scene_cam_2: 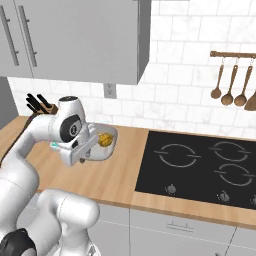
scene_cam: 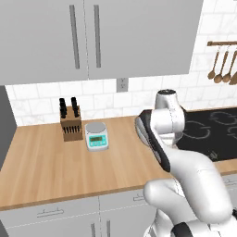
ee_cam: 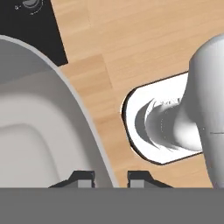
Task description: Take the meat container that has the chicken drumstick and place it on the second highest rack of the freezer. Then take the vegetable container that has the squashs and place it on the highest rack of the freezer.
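A pale grey vegetable container (scene_cam_2: 106, 148) hangs above the wooden counter (scene_cam_2: 120, 175), just left of the cooktop. A yellow-orange squash (scene_cam_2: 105, 139) lies inside it. My gripper (scene_cam_2: 90, 146) is shut on the container's near rim. In the hand view the rim (ee_cam: 94, 131) runs down between my two fingertips (ee_cam: 83, 178), and the container's smooth grey wall (ee_cam: 35, 131) takes up the left side. The chicken drumstick and its container are out of view. A dark grey upright surface (scene_cam: 3, 134) stands at the counter's far left; I cannot tell whether it is the freezer.
A knife block (scene_cam: 70, 123) and a small kitchen scale (scene_cam: 96, 137) stand at the back of the counter on the left. The black cooktop (scene_cam_2: 200, 170) lies to the right, with wooden utensils (scene_cam_2: 232, 85) hanging above it. Grey wall cabinets (scene_cam: 97, 37) overhang the counter.
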Controlling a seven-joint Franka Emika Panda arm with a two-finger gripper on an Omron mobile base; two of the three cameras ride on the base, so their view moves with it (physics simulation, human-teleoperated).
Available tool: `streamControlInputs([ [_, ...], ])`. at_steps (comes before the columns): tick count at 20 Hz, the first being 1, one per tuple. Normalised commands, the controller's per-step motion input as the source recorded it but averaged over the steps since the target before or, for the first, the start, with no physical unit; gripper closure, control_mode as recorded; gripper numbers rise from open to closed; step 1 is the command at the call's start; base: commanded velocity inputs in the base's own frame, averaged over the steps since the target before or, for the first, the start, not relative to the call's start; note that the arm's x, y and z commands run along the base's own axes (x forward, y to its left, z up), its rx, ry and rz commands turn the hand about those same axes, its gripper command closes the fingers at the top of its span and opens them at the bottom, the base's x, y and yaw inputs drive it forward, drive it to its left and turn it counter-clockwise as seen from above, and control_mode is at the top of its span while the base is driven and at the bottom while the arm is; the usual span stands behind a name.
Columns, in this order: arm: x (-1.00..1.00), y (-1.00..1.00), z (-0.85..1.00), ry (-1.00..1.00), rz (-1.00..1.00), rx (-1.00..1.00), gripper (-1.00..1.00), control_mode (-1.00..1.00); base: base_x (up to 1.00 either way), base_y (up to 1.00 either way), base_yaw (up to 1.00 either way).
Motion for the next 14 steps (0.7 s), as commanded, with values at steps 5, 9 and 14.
streamControlInputs([
  [5, -0.97, 0.09, 0.85, 0.06, 0.35, 0.0, 1.0, -1.0, 0.0, 0.0, 0.0],
  [9, -1.0, 0.1, 0.7, 0.01, 0.48, 0.0, 1.0, -1.0, 0.0, 0.0, 0.0],
  [14, -1.0, 0.08, 0.64, 0.0, 0.5, 0.0, 1.0, -1.0, 0.0, 0.0, 0.0],
])
